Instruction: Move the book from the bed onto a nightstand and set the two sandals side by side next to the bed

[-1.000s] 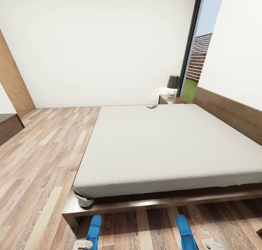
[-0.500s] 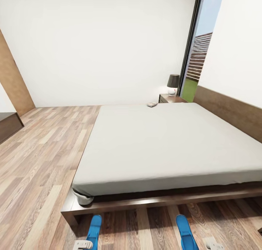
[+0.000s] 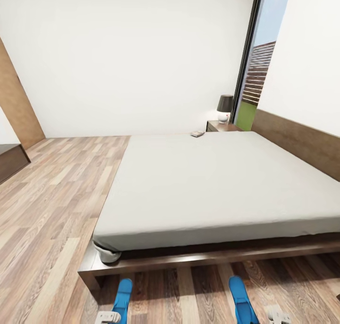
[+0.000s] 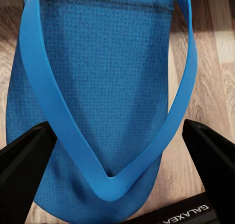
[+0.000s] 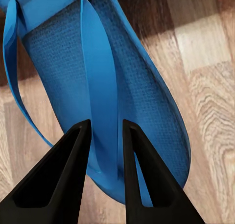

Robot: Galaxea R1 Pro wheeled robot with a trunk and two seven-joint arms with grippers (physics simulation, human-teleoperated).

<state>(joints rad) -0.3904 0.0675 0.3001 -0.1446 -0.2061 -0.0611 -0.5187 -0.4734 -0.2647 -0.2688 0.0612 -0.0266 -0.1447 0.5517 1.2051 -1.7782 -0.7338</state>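
The bed point(image 3: 222, 187) stood against the right wall, with the book point(image 3: 197, 134) lying at its far corner, just beside the nightstand point(image 3: 223, 126) that carried a lamp point(image 3: 224, 108). Two blue sandals were held well apart above the floor point(image 3: 52, 196) by the near side of the frame. The left gripper point(image 4: 117, 150) held the left sandal point(image 3: 123, 299) across its strap. The right gripper point(image 5: 104, 133) was pinched on the strap of the right sandal point(image 3: 242, 299).

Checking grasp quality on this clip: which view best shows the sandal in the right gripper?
The right wrist view: the sandal fills it, and the right gripper is shut on its strap. The head view shows just its front end sticking out near the bed. The left wrist view shows the other sandal.
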